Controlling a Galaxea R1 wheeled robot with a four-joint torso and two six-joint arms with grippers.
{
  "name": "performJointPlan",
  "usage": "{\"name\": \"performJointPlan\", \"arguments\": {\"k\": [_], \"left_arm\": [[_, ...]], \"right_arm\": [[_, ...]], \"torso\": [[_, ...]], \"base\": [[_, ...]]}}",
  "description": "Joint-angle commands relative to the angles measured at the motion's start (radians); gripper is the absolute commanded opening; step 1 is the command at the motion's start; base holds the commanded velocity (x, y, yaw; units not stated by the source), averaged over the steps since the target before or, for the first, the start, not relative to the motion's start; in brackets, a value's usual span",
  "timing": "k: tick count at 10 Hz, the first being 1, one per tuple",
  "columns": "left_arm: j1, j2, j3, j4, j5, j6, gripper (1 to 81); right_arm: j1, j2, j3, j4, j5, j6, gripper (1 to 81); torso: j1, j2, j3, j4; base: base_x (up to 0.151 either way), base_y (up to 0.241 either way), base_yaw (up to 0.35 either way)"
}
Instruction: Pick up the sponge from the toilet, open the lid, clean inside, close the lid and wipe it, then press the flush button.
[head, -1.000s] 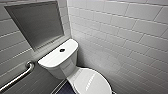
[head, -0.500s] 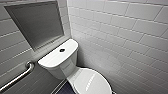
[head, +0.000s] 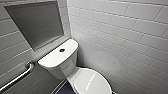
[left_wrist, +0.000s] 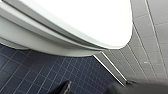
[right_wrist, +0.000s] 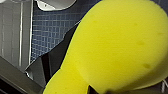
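On the toilet (head: 62, 70) the lid (head: 92, 81) is down; flush button (head: 62, 50) atop its tank (head: 53, 59). The sponge (right_wrist: 117, 45) off the toilet, right gripper (right_wrist: 72, 76) jaws clamped on it. Beside the toilet, left gripper (left_wrist: 97, 88): jaws open.

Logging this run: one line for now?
glossy white oval lid down | yellow foam sponge held at right wrist | round dark flush button uncovered

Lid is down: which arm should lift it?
Left, probably. Its wrist camera sits close beside the edge of the lid, so that arm is already near it; the right arm appears to be carrying the sponge.
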Motion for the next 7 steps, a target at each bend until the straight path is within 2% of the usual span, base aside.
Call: {"name": "performJointPlan", "arguments": {"k": [1, 6, 7], "left_arm": [[-0.093, 0.021, 0.031, -0.015, 0.050, -0.002, 81.1], [-0.124, 0.035, 0.033, -0.027, 0.059, -0.002, 81.1], [-0.129, 0.038, 0.031, -0.027, 0.061, -0.002, 81.1]], "right_arm": [[-0.004, -0.026, -0.007, -0.032, -0.031, 0.005, 1.0], [-0.001, -0.022, -0.008, -0.033, -0.033, 0.005, 1.0], [0.000, -0.020, -0.008, -0.033, -0.033, 0.005, 1.0]], "torso": [[0.000, 0.000, 0.000, 0.000], [0.000, 0.000, 0.000, 0.000], [0.000, 0.000, -0.050, 0.000]], "base": [[0.000, 0.000, 0.000], [0.000, 0.000, 0.000], [0.000, 0.000, 0.000]]}}
